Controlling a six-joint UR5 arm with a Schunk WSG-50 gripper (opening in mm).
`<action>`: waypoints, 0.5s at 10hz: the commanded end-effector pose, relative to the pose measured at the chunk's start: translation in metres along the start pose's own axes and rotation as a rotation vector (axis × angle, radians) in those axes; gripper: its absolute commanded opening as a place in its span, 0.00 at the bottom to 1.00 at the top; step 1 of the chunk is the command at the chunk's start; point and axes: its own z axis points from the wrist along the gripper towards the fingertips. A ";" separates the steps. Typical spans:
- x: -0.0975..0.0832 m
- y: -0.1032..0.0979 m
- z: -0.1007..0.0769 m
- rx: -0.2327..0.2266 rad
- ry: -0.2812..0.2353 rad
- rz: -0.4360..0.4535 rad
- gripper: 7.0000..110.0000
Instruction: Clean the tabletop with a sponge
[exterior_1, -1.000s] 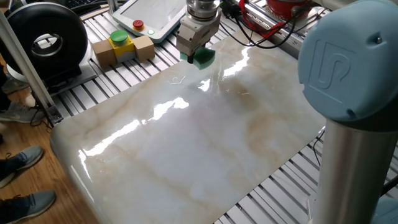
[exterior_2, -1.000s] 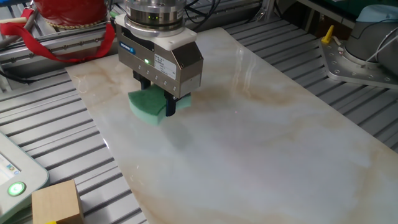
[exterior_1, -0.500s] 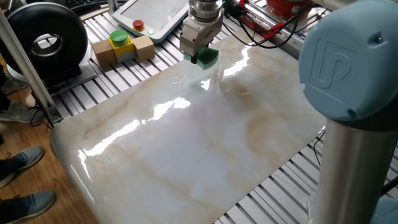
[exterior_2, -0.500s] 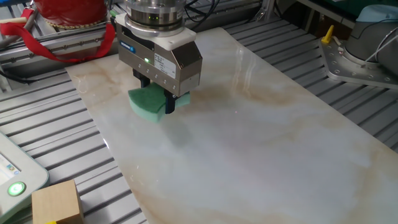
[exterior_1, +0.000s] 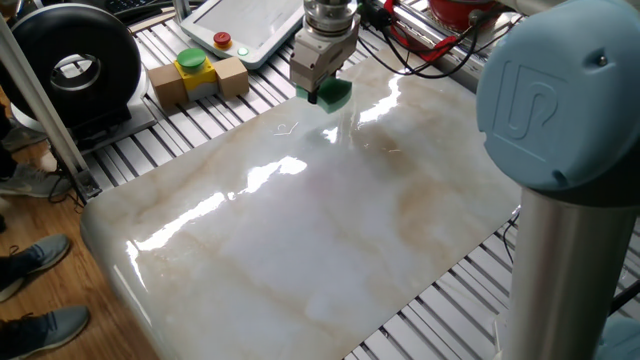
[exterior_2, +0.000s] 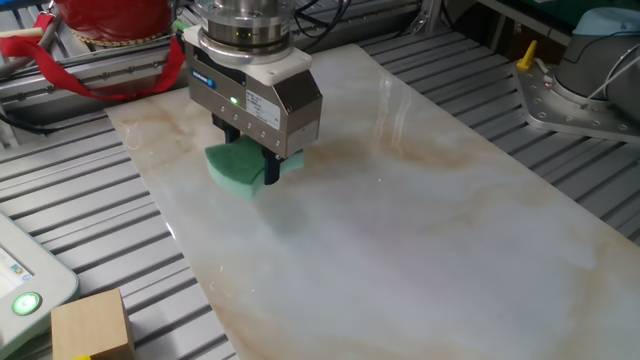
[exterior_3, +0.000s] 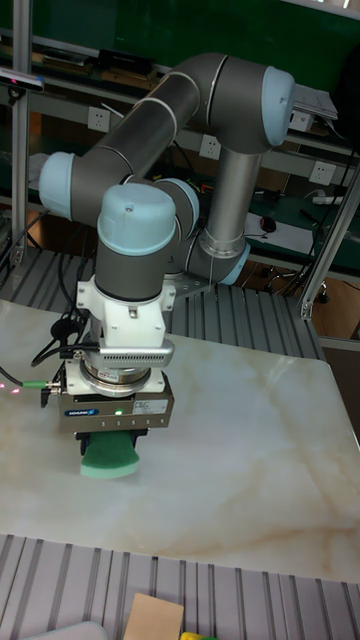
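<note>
Green sponge (exterior_2: 238, 168) clamped between the two fingers of the gripper (exterior_2: 256, 166), wavy edge sticking out to one side of the jaws. Closed onto the block, fingers dark and short below a grey gripper body with a small green light on its face. Sponge underside several centimetres above the tabletop (exterior_2: 420, 230); no contact, and a faint shadow lies on the slab right beneath it. Position: near one end of the marble slab, close to the long edge that borders the ribbed aluminium frame (exterior_2: 90, 230). Same placement in the tall fixed view: sponge (exterior_3: 110, 460) under gripper (exterior_3: 112, 452), toward the left part of the tabletop (exterior_3: 250, 470). In one fixed view, sponge (exterior_1: 333, 93) and gripper (exterior_1: 322, 92) at the far end of the tabletop (exterior_1: 300, 240), strong window glare streaked across the gloss.

Surroundings: yellow box (exterior_1: 197, 80) with a green button between two wooden blocks on the frame beside the slab; white teach pendant (exterior_1: 245, 25) behind it; black round unit (exterior_1: 70, 62) at the far left; red item with strap (exterior_2: 95, 30) beyond the slab end. Arm's light-blue joint cap (exterior_1: 555, 95) large in the foreground.
</note>
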 end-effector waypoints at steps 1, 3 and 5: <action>0.001 -0.003 -0.001 0.001 -0.009 -0.001 0.00; 0.000 -0.001 -0.003 -0.006 -0.020 0.001 0.00; -0.002 -0.001 -0.003 -0.006 -0.027 0.001 0.00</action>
